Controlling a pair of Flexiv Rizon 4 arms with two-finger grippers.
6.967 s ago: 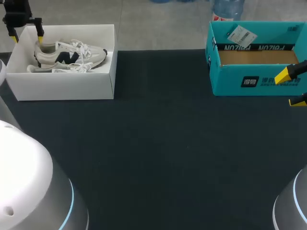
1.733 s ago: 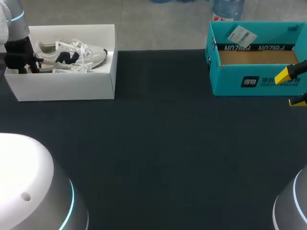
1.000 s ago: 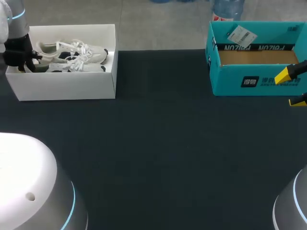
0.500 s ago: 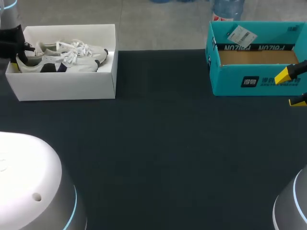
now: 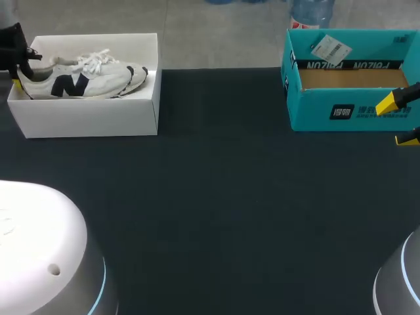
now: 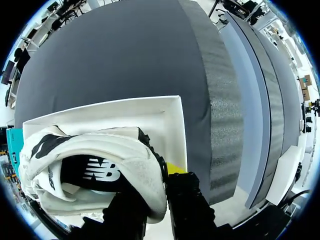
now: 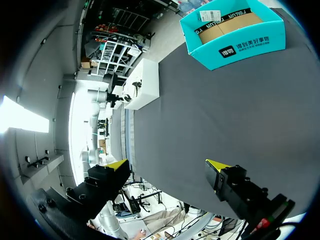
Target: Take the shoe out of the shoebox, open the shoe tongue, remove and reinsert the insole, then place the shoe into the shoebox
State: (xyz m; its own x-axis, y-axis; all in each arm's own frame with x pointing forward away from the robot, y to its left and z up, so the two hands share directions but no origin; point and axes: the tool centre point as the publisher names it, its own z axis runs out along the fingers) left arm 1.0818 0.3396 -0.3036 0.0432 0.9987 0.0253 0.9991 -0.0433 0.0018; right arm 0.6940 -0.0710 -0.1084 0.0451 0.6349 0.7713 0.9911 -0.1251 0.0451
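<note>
Left end effector (image 6: 159,197): pinching the heel of the shoe (image 5: 82,77), which has a soft white upper, dark logo and loose laces. The shoe is within the shoebox (image 5: 85,119), rigid white card, open-topped. Judged: removal barely begun; tongue, insole and return outstanding. Right end effector (image 7: 167,164): spread, empty.

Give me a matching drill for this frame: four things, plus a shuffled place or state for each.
1 shoe
2 white box
3 teal box
4 right gripper

A open, holding nothing
B table's left side
C heel pinched by the left gripper
D table's right side

Pairs: 1-C, 2-B, 3-D, 4-A
</note>
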